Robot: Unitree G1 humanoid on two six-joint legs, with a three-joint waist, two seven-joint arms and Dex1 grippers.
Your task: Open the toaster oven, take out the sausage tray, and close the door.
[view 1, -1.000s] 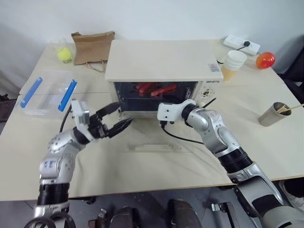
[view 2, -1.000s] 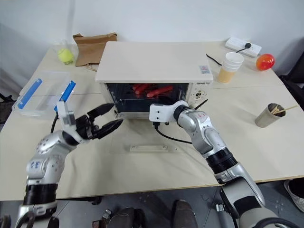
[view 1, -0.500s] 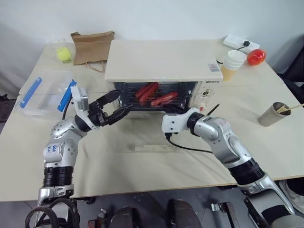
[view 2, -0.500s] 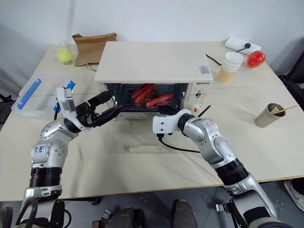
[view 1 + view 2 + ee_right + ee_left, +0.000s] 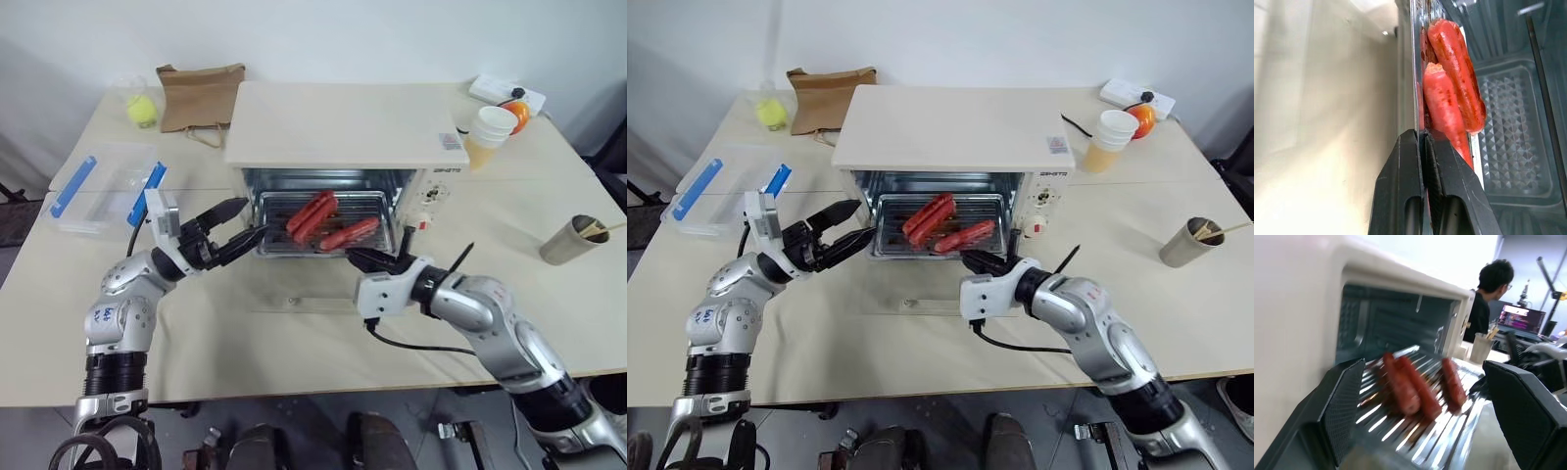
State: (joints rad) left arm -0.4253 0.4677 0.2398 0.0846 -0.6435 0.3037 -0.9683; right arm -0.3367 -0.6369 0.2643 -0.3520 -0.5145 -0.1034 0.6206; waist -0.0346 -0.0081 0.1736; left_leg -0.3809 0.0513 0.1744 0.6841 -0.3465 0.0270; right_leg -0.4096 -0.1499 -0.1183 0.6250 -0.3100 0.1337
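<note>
Your right gripper (image 5: 982,262) is pinched tight on the front rim of the sausage tray (image 5: 921,235), fingers clamped flat on the metal edge w/ hardly a gap. The tray sits part-way out of the toaster oven (image 5: 955,137), its front edge past the mouth and the back still inside the cavity. Three red sausages (image 5: 929,217) lie on the ridges: two side by side toward your left, one more toward the right, near your gripper.

The door (image 5: 921,294) is fully down, lying flat on the table (image 5: 872,343) in front of the oven, its handle bar facing up. The glass is so clear that its edges are hard to trace, so I can't say whether the tray's front rim touches it.

Your left gripper (image 5: 235,231) hangs wide open, holding nothing, at the left side of the oven's mouth, fingers pointed toward the tray's left end; one finger is just beside the tray corner, no contact I can confirm.

Off to your left, a clear box w/ blue clips (image 5: 103,191). A stack of paper cups (image 5: 487,132) stands right of the oven.
</note>
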